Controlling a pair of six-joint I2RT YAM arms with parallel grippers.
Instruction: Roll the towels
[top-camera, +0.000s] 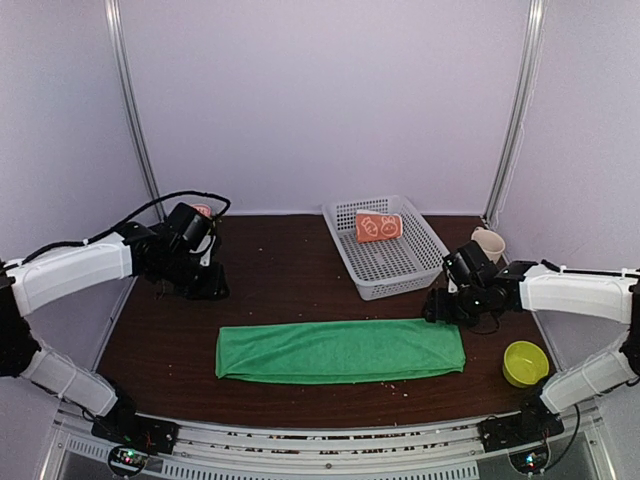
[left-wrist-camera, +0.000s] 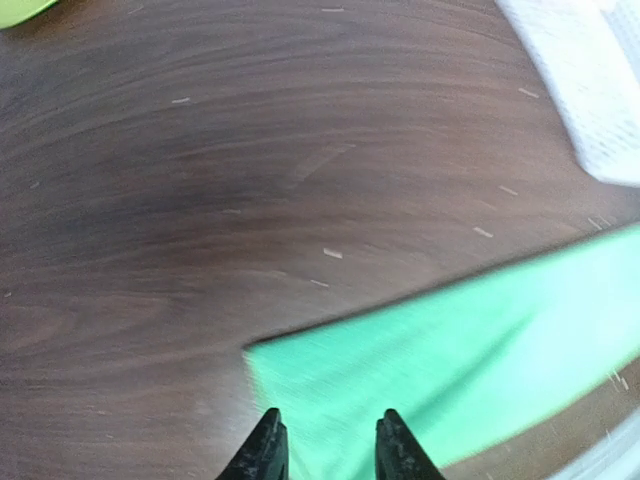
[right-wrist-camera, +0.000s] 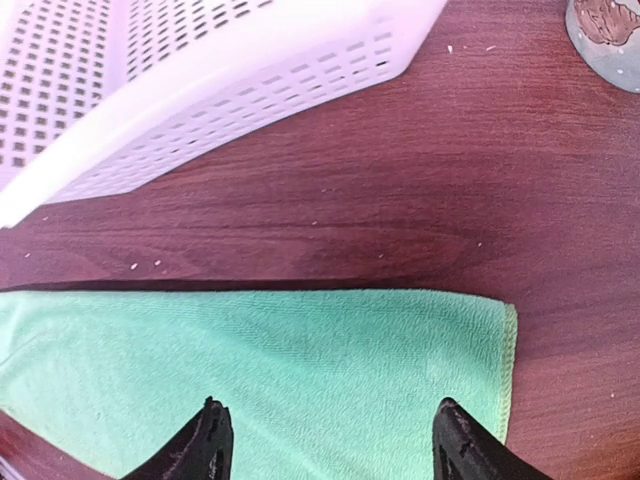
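A bright green towel (top-camera: 340, 350) lies folded into a long flat strip across the middle of the table. An orange towel with white prints (top-camera: 378, 227) sits rolled up in the white basket. My left gripper (top-camera: 212, 290) hovers behind the strip's left end. In the blurred left wrist view its fingers (left-wrist-camera: 266, 450) stand a little apart over the green cloth (left-wrist-camera: 450, 360), with nothing between them. My right gripper (top-camera: 437, 308) is at the strip's right end. It (right-wrist-camera: 330, 435) is wide open above the green towel (right-wrist-camera: 260, 370), holding nothing.
The white perforated basket (top-camera: 400, 262) stands at the back, right of centre. A beige cup (top-camera: 490, 243) is at the far right, and a yellow-green bowl (top-camera: 525, 362) sits near the right front. Enclosure walls surround the dark wooden table (top-camera: 280, 270).
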